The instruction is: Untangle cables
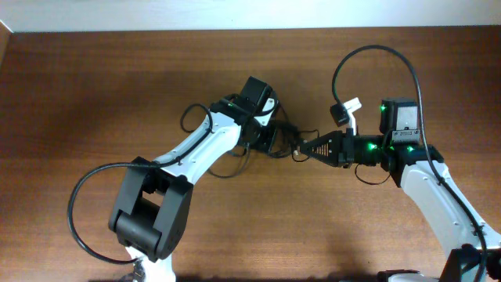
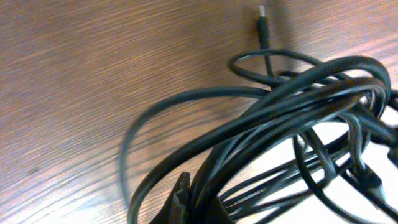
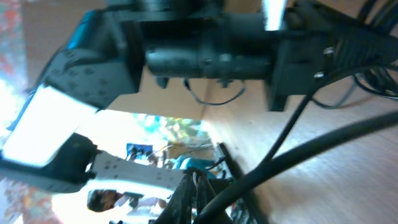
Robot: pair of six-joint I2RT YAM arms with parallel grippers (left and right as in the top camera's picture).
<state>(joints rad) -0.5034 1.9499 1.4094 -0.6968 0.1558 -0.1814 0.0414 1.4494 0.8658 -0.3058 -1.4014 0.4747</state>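
Observation:
The thin black cables [image 1: 286,135] lie in a tangle at the table's middle, stretched between my two grippers. My left gripper [image 1: 274,142] is shut on a bunch of cable strands, which fill the left wrist view [image 2: 298,93]; its fingers [image 2: 186,202] pinch them at the bottom edge. One free plug end [image 2: 263,25] rests on the wood. My right gripper [image 1: 300,149] meets the tangle from the right. In the right wrist view its fingers [image 3: 198,196] are closed on a cable [image 3: 298,155] that runs off to the upper right.
Loose cable loops trail left of the left arm [image 1: 189,117] and below it [image 1: 225,172]. The left arm's wrist [image 3: 205,50] hangs close in front of the right gripper. The thick robot wire [image 1: 376,51] arches over the right arm.

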